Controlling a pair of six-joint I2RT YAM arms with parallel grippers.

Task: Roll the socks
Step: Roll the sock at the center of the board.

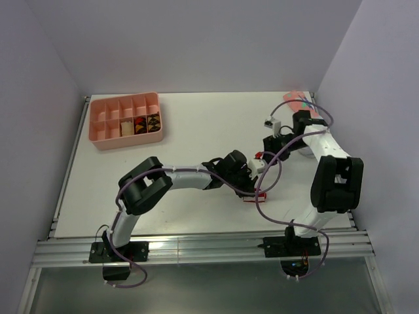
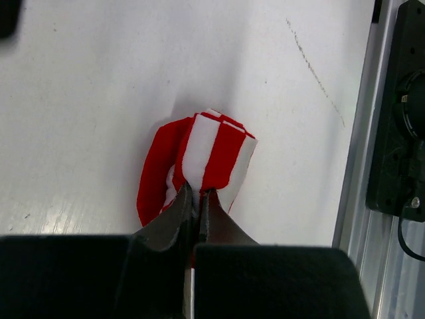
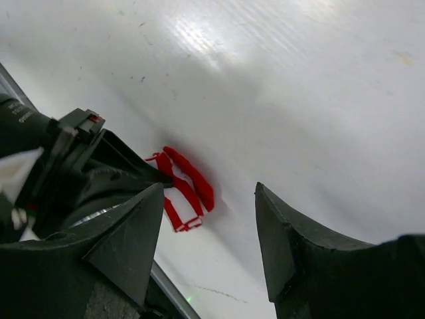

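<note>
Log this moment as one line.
left gripper: shut on red-and-white striped sock, bunched on table | right gripper: open, holding nothing

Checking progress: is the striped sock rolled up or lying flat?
Rolled, mostly: the striped sock is bunched into a compact bundle, pinched by the shut left end effector.

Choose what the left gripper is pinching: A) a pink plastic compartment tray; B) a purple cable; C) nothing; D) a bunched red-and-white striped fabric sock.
D: the left wrist view shows the left gripper shut on the bunched red-and-white striped fabric sock.
</note>
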